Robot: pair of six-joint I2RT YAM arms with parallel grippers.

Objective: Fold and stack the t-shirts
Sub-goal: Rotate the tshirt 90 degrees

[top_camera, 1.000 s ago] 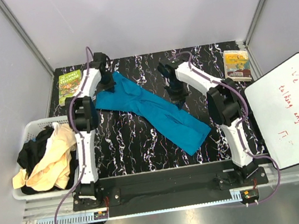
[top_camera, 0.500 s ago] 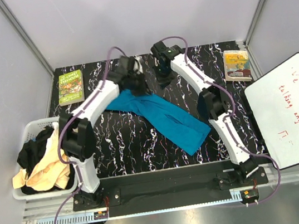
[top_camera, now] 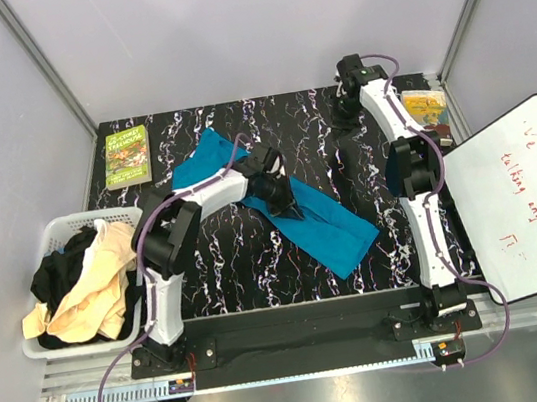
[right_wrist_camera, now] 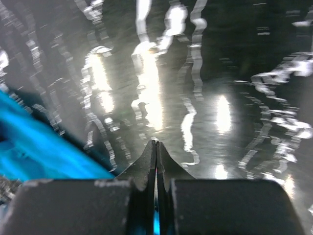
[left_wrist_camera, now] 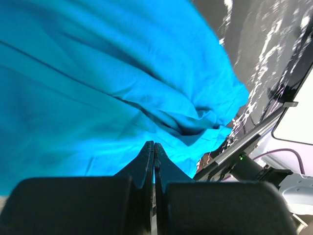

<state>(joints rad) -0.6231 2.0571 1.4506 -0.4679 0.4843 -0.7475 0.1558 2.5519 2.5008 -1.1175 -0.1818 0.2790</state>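
The left arm rises from its base at 7 o'clock, bends at a raised elbow and sends its white forearm across toward the centre. Its left claw [top_camera: 283, 199] sits low over the middle of the teal blue fabric t-shirt [top_camera: 333, 227]. In the left wrist view the two black fingers [left_wrist_camera: 146, 161] are pressed flat together, so the claw is closed. No cloth shows between them, and rumpled teal folds fill the view just beyond the tips.

The shirt lies loosely spread on the black, white-veined marbled surface [top_camera: 217, 259]. It forms a crooked diagonal band from about 11 o'clock down to 4 o'clock.

The right arm stands stretched almost straight from its base at 5 o'clock along the right side. Its right claw [top_camera: 346, 108] is far out at 1 o'clock and points down at bare surface, well apart from the shirt. It too is closed, fingertips meeting. Its wrist view is blurred, with a streak of teal at the left.

At 8 o'clock, off the edge of the surface, a white slatted plastic basket [top_camera: 56, 233] holds a crumpled cream-beige t-shirt [top_camera: 90, 288] and a black t-shirt [top_camera: 57, 273]. The cream one spills over the left rim.
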